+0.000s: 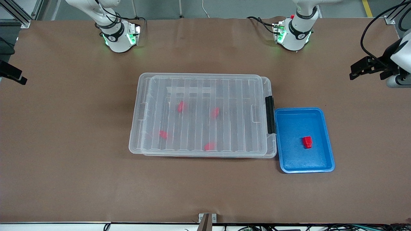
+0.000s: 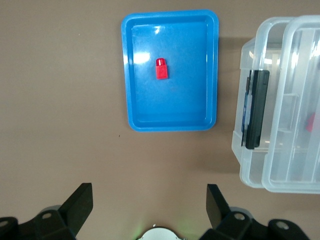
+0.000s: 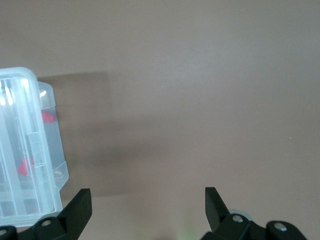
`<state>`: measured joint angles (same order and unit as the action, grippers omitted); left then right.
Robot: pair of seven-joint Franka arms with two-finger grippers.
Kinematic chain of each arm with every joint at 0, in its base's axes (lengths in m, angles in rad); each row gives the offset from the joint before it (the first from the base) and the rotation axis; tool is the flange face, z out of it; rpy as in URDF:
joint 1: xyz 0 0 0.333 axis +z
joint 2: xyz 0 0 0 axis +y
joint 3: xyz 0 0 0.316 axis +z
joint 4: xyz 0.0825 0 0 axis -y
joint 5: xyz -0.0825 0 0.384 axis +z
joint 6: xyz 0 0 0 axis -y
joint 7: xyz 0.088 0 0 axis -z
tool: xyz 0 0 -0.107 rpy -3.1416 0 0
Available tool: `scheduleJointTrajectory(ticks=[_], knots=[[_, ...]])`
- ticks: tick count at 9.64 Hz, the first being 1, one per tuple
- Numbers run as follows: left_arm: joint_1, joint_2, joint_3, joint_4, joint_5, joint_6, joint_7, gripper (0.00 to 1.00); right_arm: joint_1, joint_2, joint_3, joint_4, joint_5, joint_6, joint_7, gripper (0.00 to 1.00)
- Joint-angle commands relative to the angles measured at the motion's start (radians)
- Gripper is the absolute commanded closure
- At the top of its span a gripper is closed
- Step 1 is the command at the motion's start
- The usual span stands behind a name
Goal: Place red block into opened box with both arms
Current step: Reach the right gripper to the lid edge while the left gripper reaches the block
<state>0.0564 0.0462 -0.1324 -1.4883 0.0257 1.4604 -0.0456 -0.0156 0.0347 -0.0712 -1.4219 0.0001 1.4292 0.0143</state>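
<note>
Block in the tray, box lid shut

Block and box lie apart: the red block (image 1: 307, 141) sits alone in the blue tray (image 1: 324, 134), its narrow stub pointing toward the front camera. The tray rests on the brown surface (image 1: 64, 144), just beside the box (image 1: 135, 141) at the end that carries the black handle (image 1: 270, 114), toward my left arm's end of the surface. The ribbed clear lid (image 1: 224, 93) covers nearly the whole box, and four more red blocks (image 1: 182, 106) show blurred through it.

My left end effector (image 1: 364, 68) hangs above the surface's edge at my left arm's end, well apart from the tray; its fingers (image 2: 80, 204) stand wide apart with nothing between them. My right end effector (image 1: 13, 74) hangs over the surface's edge at my right arm's end, fingers (image 3: 79, 207) spread just as wide and holding nothing. From that wrist, one end of the box shows.
</note>
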Motion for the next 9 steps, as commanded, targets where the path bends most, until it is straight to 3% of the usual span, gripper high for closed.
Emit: scheduleJointTrajectory(ticks=[1,2,4,6,9], knots=[[-0.001,0.049,-0.003,-0.109,0.026,0.160,0.003,0.00,0.013,0.005,0.021,0.015,-0.008,-0.013,-0.001,0.00],[-0.004,0.067,-0.003,-0.177,0.026,0.263,-0.009,0.00,0.023,0.007,0.037,0.012,-0.006,-0.013,-0.001,0.00],[-0.003,0.145,-0.004,-0.289,0.028,0.496,-0.014,0.00,0.034,0.049,0.156,-0.014,0.005,0.000,0.012,0.00],[0.002,0.252,0.000,-0.294,0.028,0.583,-0.014,0.00,0.042,0.153,0.230,-0.019,0.006,0.028,0.012,0.00],[0.035,0.380,0.008,-0.300,0.028,0.682,-0.025,0.00,0.069,0.231,0.257,-0.194,0.008,0.299,0.033,0.00]])
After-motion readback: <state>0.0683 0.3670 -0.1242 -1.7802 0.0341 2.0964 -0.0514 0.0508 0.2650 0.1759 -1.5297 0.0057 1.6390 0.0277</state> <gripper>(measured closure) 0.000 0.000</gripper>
